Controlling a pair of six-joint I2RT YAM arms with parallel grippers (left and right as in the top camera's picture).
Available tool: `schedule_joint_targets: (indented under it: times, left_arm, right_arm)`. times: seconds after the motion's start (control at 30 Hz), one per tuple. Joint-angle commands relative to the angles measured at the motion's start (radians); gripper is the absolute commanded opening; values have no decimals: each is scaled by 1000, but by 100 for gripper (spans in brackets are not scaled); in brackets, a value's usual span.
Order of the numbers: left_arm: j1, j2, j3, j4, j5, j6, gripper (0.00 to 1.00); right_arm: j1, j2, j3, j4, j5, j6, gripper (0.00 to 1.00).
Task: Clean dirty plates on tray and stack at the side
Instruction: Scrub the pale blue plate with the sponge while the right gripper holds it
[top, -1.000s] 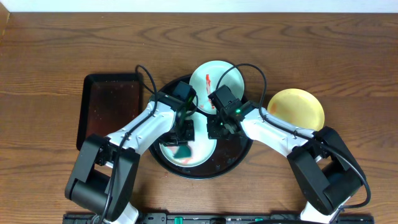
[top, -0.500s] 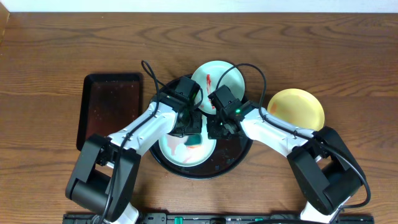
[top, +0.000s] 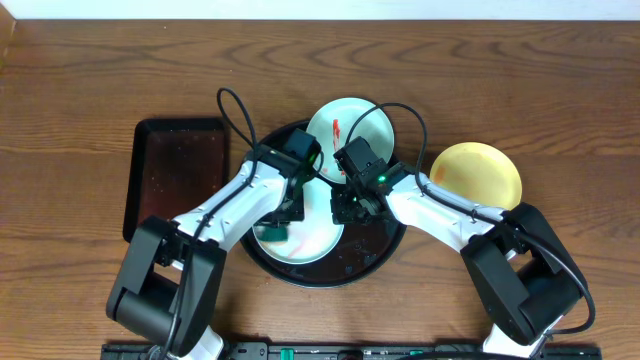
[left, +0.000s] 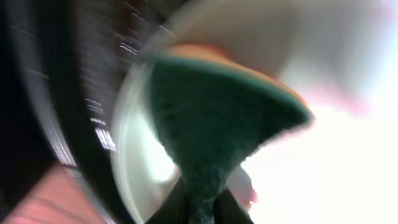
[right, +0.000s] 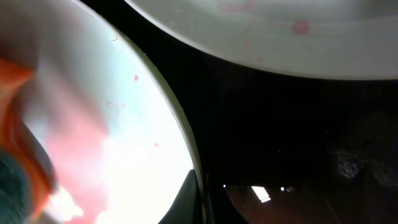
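You're mid-scrub: left tool (top: 287, 212) pinches the green sponge (top: 274, 232) against the near mint plate (top: 315, 240) in the tray (top: 335, 280); right tool (top: 343, 210) pinches that plate's right rim. Next, finish wiping, then stack it on the yellow plate (top: 480, 172) at right.

So the table (top: 560, 90) is brown wood, strong grain, kinda satin. The tray (top: 385, 255) is shiny black, speckled. Both mint plates (top: 355, 120) and the yellow plate (top: 480, 172) look smooth, slightly glossy. The sponge (left: 211, 112): rough fuzzy green side, orange foam behind.
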Motion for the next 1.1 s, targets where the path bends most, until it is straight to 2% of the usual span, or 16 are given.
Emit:
schedule_joint_targets:
  times: [0.0,0.07,0.13,0.33,0.4,0.47,0.57,0.7,0.93,1.07]
  left_arm:
    - [11,10,19,-8,335,72,8]
    - [11,10,19,-9,446,94,7]
    - [11,10,19,-8,497,103,7]
    - [11,10,19,84,491,109,7]
    - [11,10,19,140,419,104,7]
    - [11,10,19,169,287,62,7]
    - [11,10,19,175,50,-23,8]
    - [11,10,19,171,-142,-34,7]
    - [11,10,20,63,-162,-50,7]
    - [11,2,41,-77,-78,-72,7]
  right_arm:
    - [-6,21,4,-10,47,6,1]
    - [-6,21,4,-10,48,6,1]
    - [-6,21,4,-10,47,6,1]
    - [-5,21,4,-10,47,6,1]
    - [-5,21,4,-10,47,6,1]
    - [-6,21,4,-10,47,6,1]
    - [-6,21,4,-10,47,6,1]
    - [-5,21,4,-11,47,5,1]
    - [-5,21,4,-10,47,6,1]
    - [-5,21,4,-10,48,5,1]
